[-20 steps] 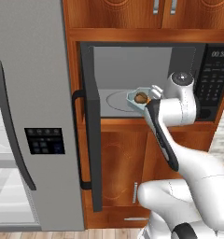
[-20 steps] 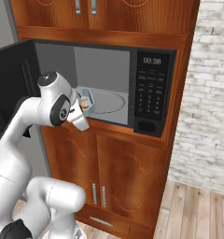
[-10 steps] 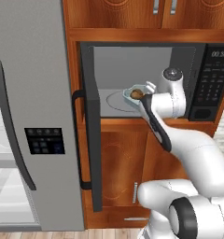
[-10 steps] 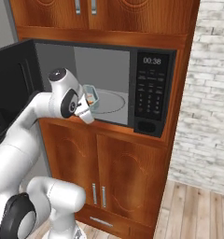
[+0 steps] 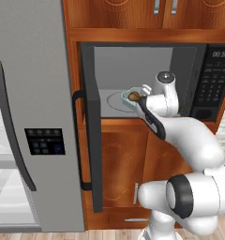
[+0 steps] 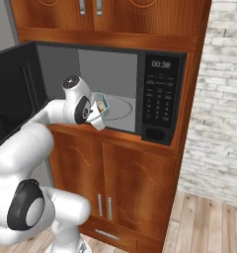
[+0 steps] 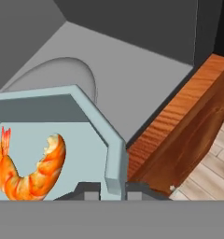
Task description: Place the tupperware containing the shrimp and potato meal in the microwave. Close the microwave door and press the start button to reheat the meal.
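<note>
With the microwave door (image 5: 88, 126) swung wide, the fingers (image 7: 111, 190) are clamped on the rim of the tupperware (image 5: 133, 96), held inside the microwave (image 6: 140, 94) cavity above the turntable (image 6: 121, 106); one shrimp (image 7: 32, 168) visible.

microwave (image 5: 147, 75) cavity open ahead, microwave door (image 5: 88, 126) swung aside left, tupperware over the turntable (image 6: 118, 107)
</note>
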